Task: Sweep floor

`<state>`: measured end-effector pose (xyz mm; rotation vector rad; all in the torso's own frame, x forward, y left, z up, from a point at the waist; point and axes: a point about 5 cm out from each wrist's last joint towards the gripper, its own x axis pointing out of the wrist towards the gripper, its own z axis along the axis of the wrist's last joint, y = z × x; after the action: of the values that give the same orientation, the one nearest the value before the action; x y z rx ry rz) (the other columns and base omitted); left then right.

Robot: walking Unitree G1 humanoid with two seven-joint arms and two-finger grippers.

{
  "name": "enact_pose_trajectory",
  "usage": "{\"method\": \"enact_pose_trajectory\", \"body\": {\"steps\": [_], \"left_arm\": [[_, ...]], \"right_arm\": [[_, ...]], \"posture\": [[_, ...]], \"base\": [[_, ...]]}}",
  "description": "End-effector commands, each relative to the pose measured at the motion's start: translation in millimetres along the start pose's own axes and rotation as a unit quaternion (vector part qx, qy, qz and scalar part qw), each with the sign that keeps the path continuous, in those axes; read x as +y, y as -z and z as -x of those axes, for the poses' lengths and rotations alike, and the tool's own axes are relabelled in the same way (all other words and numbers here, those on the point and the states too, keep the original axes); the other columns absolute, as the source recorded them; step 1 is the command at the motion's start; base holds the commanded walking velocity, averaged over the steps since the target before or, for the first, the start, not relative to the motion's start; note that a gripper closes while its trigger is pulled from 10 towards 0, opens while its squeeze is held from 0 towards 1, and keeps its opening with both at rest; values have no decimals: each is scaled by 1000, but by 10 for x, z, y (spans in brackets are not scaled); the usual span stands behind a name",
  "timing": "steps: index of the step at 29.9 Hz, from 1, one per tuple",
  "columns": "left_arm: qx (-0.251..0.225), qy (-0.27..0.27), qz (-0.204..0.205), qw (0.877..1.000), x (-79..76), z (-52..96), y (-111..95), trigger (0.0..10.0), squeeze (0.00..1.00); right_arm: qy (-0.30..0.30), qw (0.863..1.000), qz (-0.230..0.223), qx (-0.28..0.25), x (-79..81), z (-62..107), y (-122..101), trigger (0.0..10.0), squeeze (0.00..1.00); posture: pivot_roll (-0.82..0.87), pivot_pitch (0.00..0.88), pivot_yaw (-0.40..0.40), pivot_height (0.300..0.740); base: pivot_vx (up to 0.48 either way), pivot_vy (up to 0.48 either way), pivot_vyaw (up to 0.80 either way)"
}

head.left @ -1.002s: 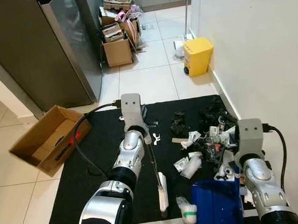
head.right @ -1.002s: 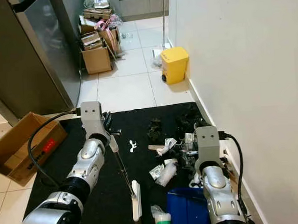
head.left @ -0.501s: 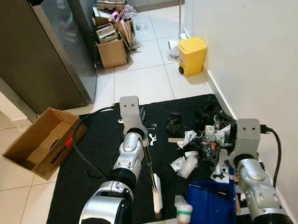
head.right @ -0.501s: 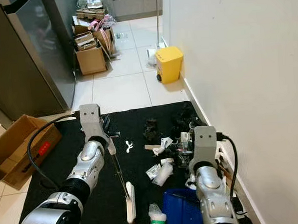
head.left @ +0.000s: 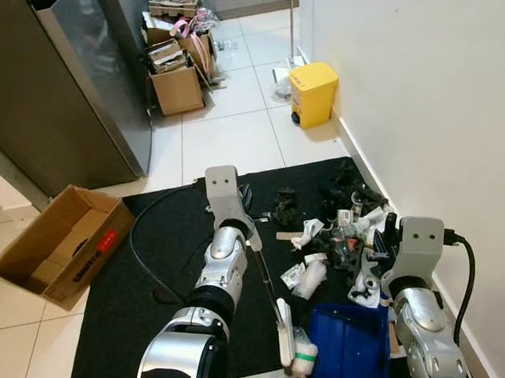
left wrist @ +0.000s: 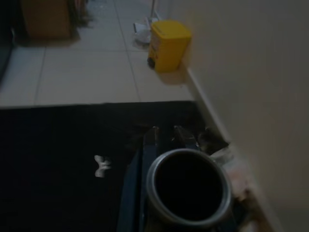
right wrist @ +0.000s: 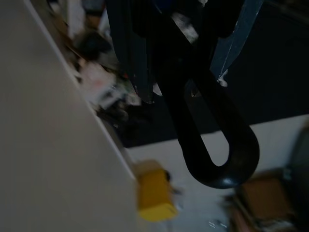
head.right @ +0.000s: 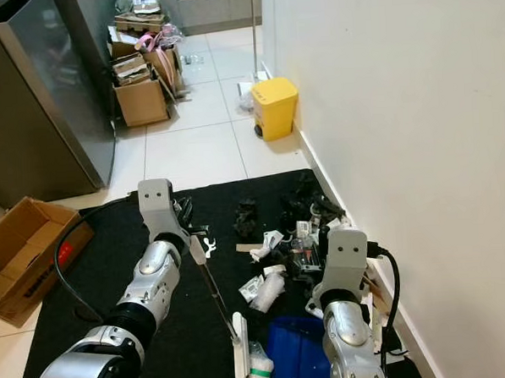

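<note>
Left gripper (head.left: pixel 247 208) reaches out over the black mat (head.left: pixel 147 271), its fingers pinched around the thin dark handle of a small brush (head.left: pixel 271 298); from the wrist, the open end of that handle shows as a silver-rimmed tube (left wrist: pixel 189 194) between the two black fingers (left wrist: pixel 150 145). The handle slants back toward the robot and ends in a white brush head (head.left: pixel 285 343) resting low on the mat, just beside a crumpled white piece with a green band (head.left: pixel 303 356). Right beside that sits the blue dustpan (head.left: pixel 350 349), held by the right gripper (right wrist: pixel 159 53), whose fingers are pressed around the pan's black looped handle (right wrist: pixel 212 140).

Beyond the pan lies the litter (head.left: pixel 331 236), a loose heap of white wrappers, a crushed bottle and dark scraps, spread across the mat's right part up to the wall (head.left: pixel 417 104). One small white scrap (left wrist: pixel 101 166) lies apart on the mat, nearer the left arm.

Off the mat, on the pale tiles, a yellow bin (head.left: pixel 313 93) stands against the wall. An open cardboard box (head.left: pixel 56 244) sits at the mat's left edge, a tall dark cabinet (head.left: pixel 69 88) rises behind it, and more boxes stuffed with clutter (head.left: pixel 175 62) line up further back.
</note>
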<state>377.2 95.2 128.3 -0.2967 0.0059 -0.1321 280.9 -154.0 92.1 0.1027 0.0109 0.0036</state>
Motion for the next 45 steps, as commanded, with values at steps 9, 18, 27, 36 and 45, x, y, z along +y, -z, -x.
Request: {"method": "enact_pose_trajectory", "body": {"steps": [9, 18, 27, 36, 45], "left_arm": [[-124, 76, 64, 987, -374, -196, -715, 10000, 0], [-209, 107, 59, 970, -257, -86, -1246, 10000, 0], [-238, 108, 59, 964, -53, 136, -1575, 10000, 0], [-187, 135, 59, 971, 11, 367, -1583, 10000, 0], [-109, 46, -51, 992, 265, 675, -1366, 10000, 0]], "right_arm": [[-119, 983, -140, -28, 479, 15, -103, 10000, 0], [-109, 984, -143, -19, 357, -13, -69, 10000, 0], [-109, 985, -132, 1, 370, -43, 14, 10000, 0], [-42, 998, -47, 16, 141, -86, 112, 10000, 0], [25, 996, -70, -44, -54, -238, -154, 10000, 0]], "posture": [[-68, 185, 89, 740], [-35, 177, 91, 740], [-13, 172, 83, 740], [-4, 168, 86, 740], [12, 150, 90, 740]], "base": [[0, 0, 0], [0, 0, 0], [0, 0, 0], [0, 0, 0], [0, 0, 0]]}}
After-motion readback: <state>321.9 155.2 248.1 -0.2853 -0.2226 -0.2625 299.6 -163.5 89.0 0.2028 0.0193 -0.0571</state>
